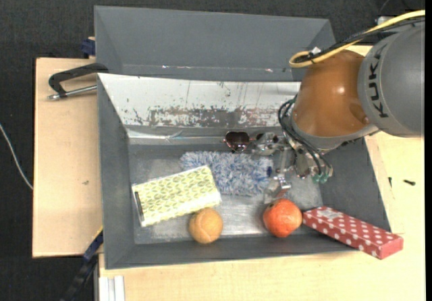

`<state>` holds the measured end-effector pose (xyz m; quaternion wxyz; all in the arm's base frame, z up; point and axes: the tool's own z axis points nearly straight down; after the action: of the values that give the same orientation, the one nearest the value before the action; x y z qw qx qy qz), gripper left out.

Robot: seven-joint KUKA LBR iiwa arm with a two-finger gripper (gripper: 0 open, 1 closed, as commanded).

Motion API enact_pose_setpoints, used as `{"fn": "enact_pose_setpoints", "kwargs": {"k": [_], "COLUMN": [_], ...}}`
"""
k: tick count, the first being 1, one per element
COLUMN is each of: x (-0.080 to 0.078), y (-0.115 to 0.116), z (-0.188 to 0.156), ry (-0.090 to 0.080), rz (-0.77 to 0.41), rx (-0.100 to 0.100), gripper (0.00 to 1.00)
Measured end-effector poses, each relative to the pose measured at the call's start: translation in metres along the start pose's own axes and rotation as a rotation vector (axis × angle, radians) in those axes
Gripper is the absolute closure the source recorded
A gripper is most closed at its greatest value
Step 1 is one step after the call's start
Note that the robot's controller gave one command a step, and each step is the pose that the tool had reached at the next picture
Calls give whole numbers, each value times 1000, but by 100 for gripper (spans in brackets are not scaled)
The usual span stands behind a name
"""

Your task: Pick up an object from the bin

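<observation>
the two-finger gripper (pixel 279 183) is seen low in the grey metal bin (pixel 113 178), just behind the orange-red round ball with a fruit-like skin (pixel 282 219), on its back-wall side. whether the gripper is open or closed cannot be told, and nothing is seen held in it.

the orange-red ball is taken as the nearest candidate. it lies on the bin floor near the front wall. just to its right the long red box with white polka dots (pixel 351 231) is found, touching it or nearly so. to its left, apart, the tan round ball (pixel 205 225) is found. behind and to its left the blue shaggy cloth (pixel 226 171) is spread.

the orange-red ball is judged to be light, fairly firm and smooth. rolling is to be expected if it is pushed off centre. it is best taken across its widest part, from directly above. the side facing the red box is judged cramped, so a front-to-back hold is preferred.
</observation>
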<state>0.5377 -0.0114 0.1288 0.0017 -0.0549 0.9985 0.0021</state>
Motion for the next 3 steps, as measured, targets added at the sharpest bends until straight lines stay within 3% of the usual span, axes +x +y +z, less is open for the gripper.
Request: {"fn": "enact_pose_setpoints", "kwargs": {"k": [1, 2, 3], "x": [-36, -35, -48], "y": [19, 1, 6], "z": [24, 58, 54], "ry": [-4, 0, -4], "rz": [-4, -8, -81], "rx": [2, 2, 5], "gripper": [0, 0, 100]}}
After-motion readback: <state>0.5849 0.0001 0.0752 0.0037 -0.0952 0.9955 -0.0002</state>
